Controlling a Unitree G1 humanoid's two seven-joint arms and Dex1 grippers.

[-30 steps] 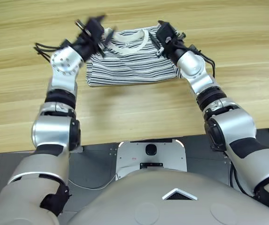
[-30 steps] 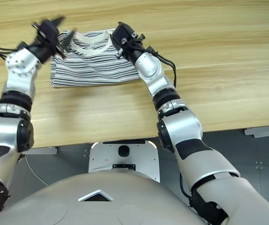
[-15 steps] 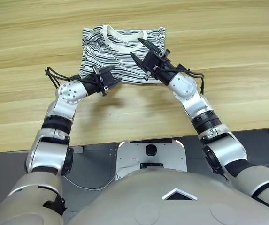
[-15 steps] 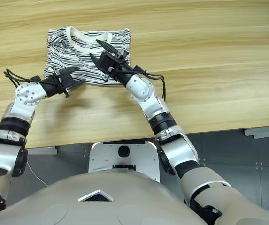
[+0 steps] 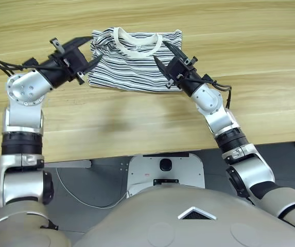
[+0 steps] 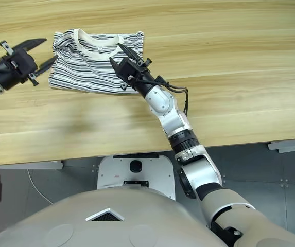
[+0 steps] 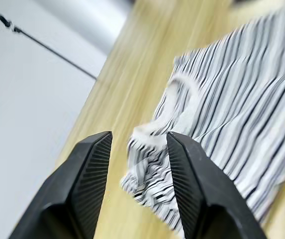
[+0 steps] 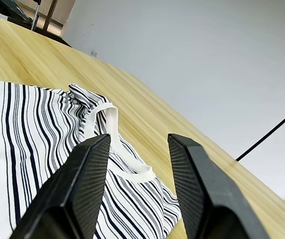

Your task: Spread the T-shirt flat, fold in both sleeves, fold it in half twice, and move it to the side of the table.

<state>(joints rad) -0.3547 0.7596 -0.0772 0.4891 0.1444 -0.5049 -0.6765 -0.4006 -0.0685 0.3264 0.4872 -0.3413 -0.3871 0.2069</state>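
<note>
Since half a second ago, the left gripper (image 5: 93, 47) has swung outward to 9 o'clock of the folded striped T-shirt (image 5: 132, 67). The right gripper (image 5: 159, 50) hovers over its 4 o'clock corner. Both pairs of fingers are wide apart, holding nothing. The T-shirt lies on the tabletop (image 5: 240, 31) toward 12 o'clock.

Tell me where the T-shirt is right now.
In the head views, the folded T-shirt lies on the table, left gripper at its left edge, right gripper over its right side.

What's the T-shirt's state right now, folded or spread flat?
Folded: the T-shirt lies on the table as a compact rectangle, with no sleeves sticking out.
</note>
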